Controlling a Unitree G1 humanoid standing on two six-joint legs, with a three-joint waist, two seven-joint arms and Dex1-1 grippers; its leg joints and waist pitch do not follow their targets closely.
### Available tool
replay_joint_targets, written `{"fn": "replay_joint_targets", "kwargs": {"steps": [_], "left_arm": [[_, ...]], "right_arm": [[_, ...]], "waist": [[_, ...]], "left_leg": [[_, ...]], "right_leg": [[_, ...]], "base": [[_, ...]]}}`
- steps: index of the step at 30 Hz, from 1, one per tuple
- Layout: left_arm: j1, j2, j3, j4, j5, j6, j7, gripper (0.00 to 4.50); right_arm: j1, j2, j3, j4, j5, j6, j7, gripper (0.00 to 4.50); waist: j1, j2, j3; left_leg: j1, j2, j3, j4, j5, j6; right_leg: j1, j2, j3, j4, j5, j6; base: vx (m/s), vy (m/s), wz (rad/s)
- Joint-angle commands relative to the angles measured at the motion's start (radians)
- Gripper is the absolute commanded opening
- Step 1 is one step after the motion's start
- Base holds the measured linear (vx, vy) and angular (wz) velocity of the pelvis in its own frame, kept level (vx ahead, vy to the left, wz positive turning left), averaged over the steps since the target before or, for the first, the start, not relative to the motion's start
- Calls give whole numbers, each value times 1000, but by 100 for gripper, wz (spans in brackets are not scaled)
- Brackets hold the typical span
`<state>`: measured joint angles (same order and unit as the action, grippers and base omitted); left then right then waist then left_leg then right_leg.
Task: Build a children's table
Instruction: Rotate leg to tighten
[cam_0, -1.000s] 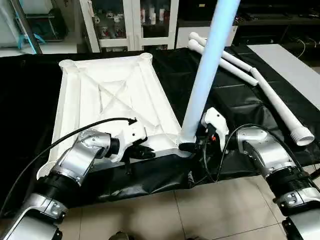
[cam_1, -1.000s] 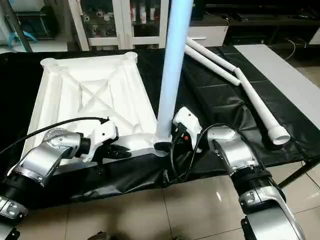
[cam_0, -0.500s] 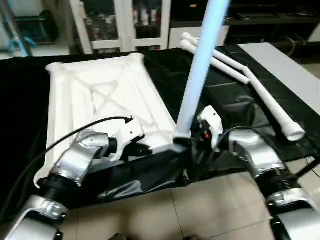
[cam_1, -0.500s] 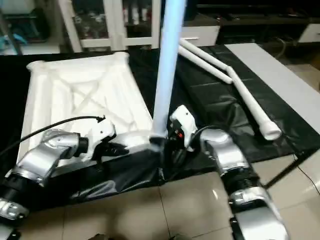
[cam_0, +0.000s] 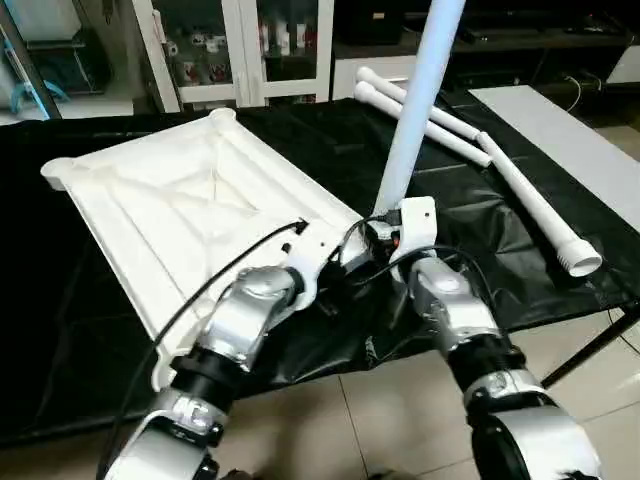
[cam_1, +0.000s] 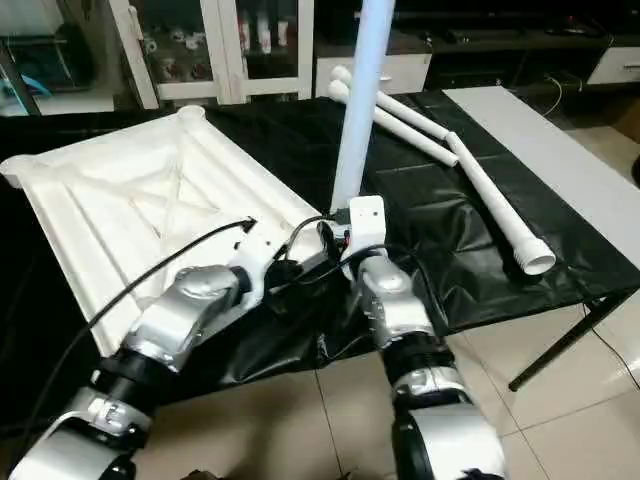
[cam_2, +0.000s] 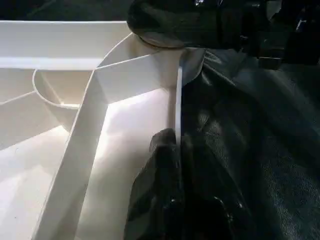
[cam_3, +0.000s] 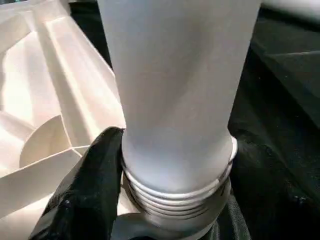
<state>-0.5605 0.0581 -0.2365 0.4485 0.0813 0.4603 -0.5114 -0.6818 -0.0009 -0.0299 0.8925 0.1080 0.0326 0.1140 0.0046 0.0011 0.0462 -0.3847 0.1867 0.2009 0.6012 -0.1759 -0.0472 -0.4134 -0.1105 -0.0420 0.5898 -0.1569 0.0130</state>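
The tabletop (cam_0: 190, 215) lies ribbed side up on the black-covered work table (cam_0: 470, 215), filling the left and centre of the head views. A white leg (cam_0: 415, 105) stands upright in its near corner socket at frame centre. The right gripper (cam_3: 165, 200) clasps that leg's threaded base. The left gripper (cam_2: 172, 150), fingers pressed together, pinches the tabletop's edge wall beside it. Three spare legs (cam_0: 520, 190) lie upper right.
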Motion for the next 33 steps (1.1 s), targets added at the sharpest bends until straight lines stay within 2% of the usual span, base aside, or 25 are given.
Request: {"fn": "replay_joint_targets", "kwargs": {"steps": [1,2,4,7,8,9,10,11,14,15,16,17,18,20,22,24,27,30,33], "left_arm": [[-16,-32,-8,14,-13,-15,21,0],[-11,-8,-14,5,-10,-21,-6,0],[3,35,-24,-14,-7,-18,-52,0],[24,83,-39,-41,-8,-24,-112,0],[36,109,-49,-56,-4,-24,-140,0],[60,169,-77,-90,5,-54,-208,0],[61,173,-78,-92,5,-56,-213,0],[89,220,-80,-139,-14,-41,-277,0],[132,297,-96,-215,-51,-46,-402,0],[132,297,-96,-215,-51,-46,-402,0],[157,335,-100,-253,-82,-64,-474,0],[157,335,-100,-253,-82,-64,-474,0],[165,350,-102,-268,-100,-67,-501,0],[173,366,-105,-283,-117,-67,-530,0],[179,397,-113,-299,-132,-62,-579,0],[182,414,-116,-308,-136,-60,-604,0],[181,421,-114,-310,-135,-60,-612,0],[176,417,-112,-303,-132,-61,-605,0],[175,417,-111,-302,-132,-63,-604,0]], "right_arm": [[-7,59,51,50,-14,9,36,272],[-5,49,54,37,-10,8,76,272],[13,27,62,-8,5,16,174,328],[38,-3,73,-70,15,35,244,342],[52,-22,84,-103,13,43,274,356],[81,-74,112,-172,9,74,345,368],[82,-77,114,-176,9,76,349,368],[114,-141,142,-250,6,107,421,378],[160,-245,184,-363,30,171,588,401],[160,-245,184,-363,30,171,588,401],[189,-307,200,-425,52,202,695,401],[189,-307,200,-425,52,202,695,401],[201,-329,202,-453,59,216,736,401],[210,-350,203,-475,72,233,778,401],[214,-385,205,-489,84,238,839,401],[212,-400,205,-495,89,240,858,401],[203,-401,202,-482,91,235,864,401],[191,-391,203,-457,90,230,872,368],[195,-394,207,-463,91,241,886,357]], "waist": [[-2,-16,-62],[-1,-14,-61],[-2,-14,-62],[0,-15,-63],[4,-11,-63],[4,-12,-62],[2,-11,-61],[5,-6,-63],[7,-7,-64],[9,-6,-64],[10,-2,-64],[13,-2,-66],[15,-3,-66],[25,-3,-64],[30,-9,-62],[31,-5,-59],[30,-8,-58],[30,-10,-59],[31,-11,-61]], "left_leg": [[17,26,-23,-84,-403,4],[18,26,-24,-85,-410,5],[16,27,-25,-86,-411,7],[12,28,-22,-86,-385,16],[10,29,-25,-88,-372,17],[9,32,-25,-89,-364,19],[8,33,-24,-91,-363,18],[12,34,-25,-89,-354,9],[14,36,-20,-87,-326,21],[17,37,-19,-87,-321,25],[19,36,-15,-84,-299,33],[20,37,-15,-82,-288,38],[17,36,-13,-82,-264,48],[22,37,-11,-82,-270,42],[23,39,-13,-85,-283,32],[26,40,-13,-87,-308,21],[24,39,-15,-88,-331,2],[24,38,-15,-88,-323,-2],[21,37,-15,-86,-304,4]], "right_leg": [[21,-22,12,-90,-449,-122],[20,-23,11,-90,-455,-121],[22,-24,12,-89,-456,-119],[26,-23,15,-85,-414,-132],[30,-23,14,-82,-403,-133],[29,-23,16,-81,-388,-136],[30,-22,17,-78,-377,-145],[32,-21,17,-75,-358,-155],[33,-18,21,-66,-283,-188],[33,-17,21,-66,-271,-195],[32,-16,23,-62,-230,-215],[35,-16,23,-60,-213,-219],[36,-16,24,-55,-183,-230],[34,-17,25,-57,-203,-235],[34,-18,25,-58,-234,-227],[29,-17,26,-61,-265,-221],[29,-20,27,-65,-312,-202],[29,-21,28,-64,-310,-198],[31,-21,28,-62,-290,-200]], "base": [[0,0,0],[0,0,0],[0,0,0],[0,0,0],[0,0,0],[0,0,0],[0,0,0],[0,0,0],[0,0,0],[0,0,0],[0,0,0],[0,0,0],[0,0,0],[0,0,0],[0,0,0],[0,0,0],[0,0,0],[0,0,0],[0,0,0]]}}
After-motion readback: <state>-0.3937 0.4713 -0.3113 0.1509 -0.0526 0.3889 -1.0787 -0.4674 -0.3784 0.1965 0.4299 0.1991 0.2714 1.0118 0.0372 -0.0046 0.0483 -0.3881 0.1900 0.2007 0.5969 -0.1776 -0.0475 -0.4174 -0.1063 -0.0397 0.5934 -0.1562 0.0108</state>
